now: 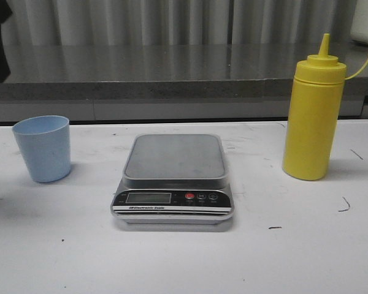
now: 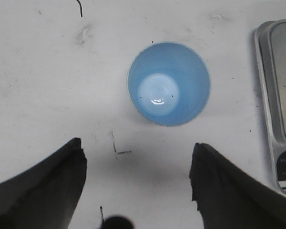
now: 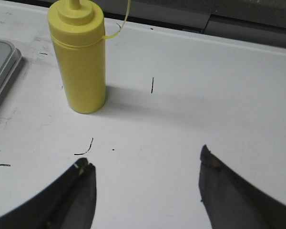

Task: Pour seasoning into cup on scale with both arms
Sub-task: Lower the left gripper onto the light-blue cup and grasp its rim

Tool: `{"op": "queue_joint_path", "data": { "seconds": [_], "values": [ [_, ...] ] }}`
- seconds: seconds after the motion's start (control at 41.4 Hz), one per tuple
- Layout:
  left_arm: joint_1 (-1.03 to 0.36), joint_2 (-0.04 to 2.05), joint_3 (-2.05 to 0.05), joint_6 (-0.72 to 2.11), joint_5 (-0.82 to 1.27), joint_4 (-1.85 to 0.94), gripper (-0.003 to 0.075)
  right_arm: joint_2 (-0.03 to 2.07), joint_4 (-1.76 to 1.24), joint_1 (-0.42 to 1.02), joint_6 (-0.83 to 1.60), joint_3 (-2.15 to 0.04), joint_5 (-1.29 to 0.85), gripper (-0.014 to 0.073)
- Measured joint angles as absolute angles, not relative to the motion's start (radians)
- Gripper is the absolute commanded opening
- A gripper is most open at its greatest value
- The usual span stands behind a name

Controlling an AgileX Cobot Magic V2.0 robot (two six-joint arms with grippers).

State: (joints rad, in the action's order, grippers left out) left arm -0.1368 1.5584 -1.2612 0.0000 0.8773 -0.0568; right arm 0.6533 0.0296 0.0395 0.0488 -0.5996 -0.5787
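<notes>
- The cup (image 1: 42,148) stands upright on the table, its mouth up and its long axis vertical; it is off the scale (image 1: 173,181), well to that scale's left in the front view.
- In the left wrist view the cup (image 2: 168,89) lies ahead of the left gripper (image 2: 138,164), roughly centred between the two fingers but beyond their tips; its inside looks empty.
- The left gripper is spread wide and grips nothing.
- The seasoning (image 1: 313,115) stands upright, cap on, nozzle up, to the scale's right.
- From the right gripper (image 3: 145,174) the seasoning (image 3: 79,59) sits ahead and off toward the scale side, not between the fingers; these are wide apart and empty.
- Each arm is nearer its own object, so the left arm likely moves the cup onto the bare platform first.
- The table (image 1: 184,257) carries a few dark scuffs.
</notes>
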Motion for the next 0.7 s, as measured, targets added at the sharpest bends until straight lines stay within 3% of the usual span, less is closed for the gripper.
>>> {"op": "queue_joint_path", "data": {
  "seconds": [0.386, 0.459, 0.7],
  "values": [
    [-0.14, 1.835, -1.406, 0.0, 0.856, -0.044, 0.045, 0.653, 0.03, 0.04, 0.049, -0.6, -0.579, 0.049],
    [-0.14, 1.869, -1.425, 0.0, 0.847, -0.043, 0.0406, 0.653, 0.03, 0.04, 0.049, -0.6, -0.579, 0.049],
    [-0.14, 1.928, -1.446, 0.0, 0.84, -0.038, 0.015, 0.653, 0.03, 0.04, 0.049, -0.6, -0.579, 0.049]
  ]
}}
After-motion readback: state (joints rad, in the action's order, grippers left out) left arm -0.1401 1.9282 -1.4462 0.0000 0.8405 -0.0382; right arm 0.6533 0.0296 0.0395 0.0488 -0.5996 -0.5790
